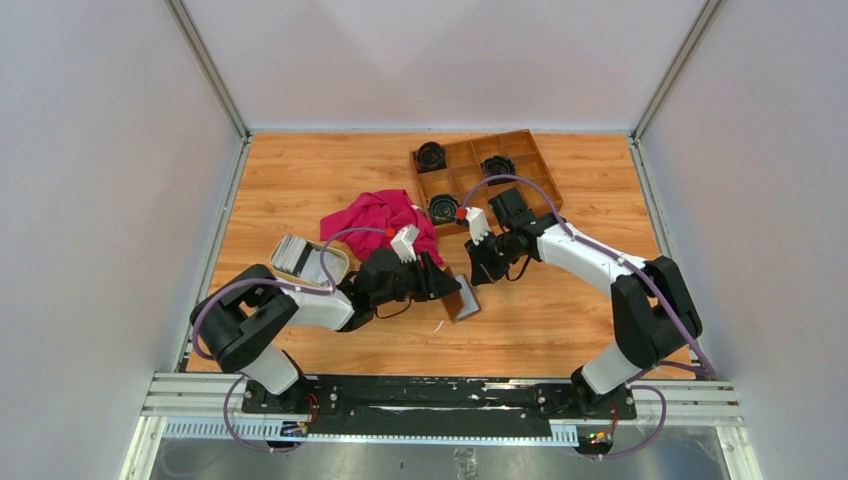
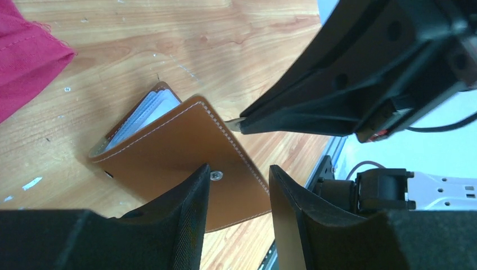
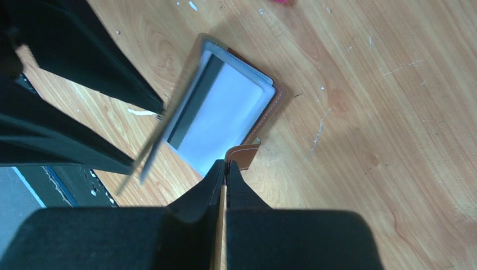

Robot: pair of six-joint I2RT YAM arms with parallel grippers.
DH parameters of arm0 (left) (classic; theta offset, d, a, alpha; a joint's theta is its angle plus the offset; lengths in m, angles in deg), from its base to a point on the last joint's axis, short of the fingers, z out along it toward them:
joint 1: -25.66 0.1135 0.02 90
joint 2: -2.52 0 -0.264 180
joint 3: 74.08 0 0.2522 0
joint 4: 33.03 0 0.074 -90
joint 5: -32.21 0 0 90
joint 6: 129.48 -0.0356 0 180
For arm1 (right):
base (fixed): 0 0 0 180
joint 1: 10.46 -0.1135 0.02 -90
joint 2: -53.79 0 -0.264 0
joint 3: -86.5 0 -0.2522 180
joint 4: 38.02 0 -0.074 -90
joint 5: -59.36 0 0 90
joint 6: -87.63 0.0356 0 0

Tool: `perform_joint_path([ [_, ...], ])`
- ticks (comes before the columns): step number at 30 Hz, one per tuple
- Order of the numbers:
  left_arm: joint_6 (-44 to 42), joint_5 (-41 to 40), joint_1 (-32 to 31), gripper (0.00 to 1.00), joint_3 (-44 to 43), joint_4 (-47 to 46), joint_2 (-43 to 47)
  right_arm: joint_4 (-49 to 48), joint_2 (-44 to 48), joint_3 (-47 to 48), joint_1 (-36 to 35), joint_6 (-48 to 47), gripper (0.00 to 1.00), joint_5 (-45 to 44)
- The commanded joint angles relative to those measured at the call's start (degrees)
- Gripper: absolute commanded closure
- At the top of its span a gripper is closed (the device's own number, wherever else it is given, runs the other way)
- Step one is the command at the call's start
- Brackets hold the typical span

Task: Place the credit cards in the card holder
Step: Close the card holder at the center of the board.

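The card holder (image 1: 465,300), a brown leather wallet, lies half open on the table in front of both arms. Its outer cover (image 2: 180,152) stands up, with the metal snap (image 2: 215,176) showing. My left gripper (image 2: 239,169) is open, its fingertips at the outside of that cover, holding nothing. My right gripper (image 3: 226,164) is shut on the wallet's snap tab (image 3: 246,153). A whitish card (image 3: 222,115) sits in the grey inner pocket. The stack of credit cards (image 1: 295,255) lies in a cream dish (image 1: 337,266) just behind my left forearm.
A pink cloth (image 1: 385,215) is bunched behind my left gripper. It also shows in the left wrist view (image 2: 22,62). A brown wooden compartment tray (image 1: 520,133) with black round parts stands at the back right. The table's metal front rail (image 1: 430,395) is close by.
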Motion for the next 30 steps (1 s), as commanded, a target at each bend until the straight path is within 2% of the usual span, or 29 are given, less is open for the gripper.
perform_joint_path([
  [1,1.6,2.3,-0.4,0.55,-1.9,-5.7,-5.6,1.3,0.9,1.9,0.7,0.7,1.00,1.9],
  [8,2.6,-0.7,-0.4,0.61,-1.7,-8.3,-9.3,1.6,0.4,2.2,0.9,-0.5,1.00,1.5],
  [15,-0.4,-3.3,-0.4,0.73,-3.9,0.4,-9.2,2.5,-1.4,3.2,1.6,-0.9,1.00,1.3],
  [21,-2.9,-3.6,-0.5,0.74,-5.7,5.5,-11.5,2.6,-3.2,3.3,1.6,-0.8,1.00,2.3],
  [24,-6.2,-4.9,-0.9,0.72,-8.0,12.3,-12.2,3.1,-4.6,3.7,1.5,-0.8,1.00,2.3],
  [27,-10.1,-8.2,-1.9,0.70,-12.0,23.3,-12.5,3.3,-4.5,3.7,0.8,-1.2,1.00,2.1],
  [30,-12.4,-10.6,-2.6,0.71,-13.4,28.8,-12.2,2.5,-2.8,3.6,-0.3,-1.9,1.00,-1.3],
])
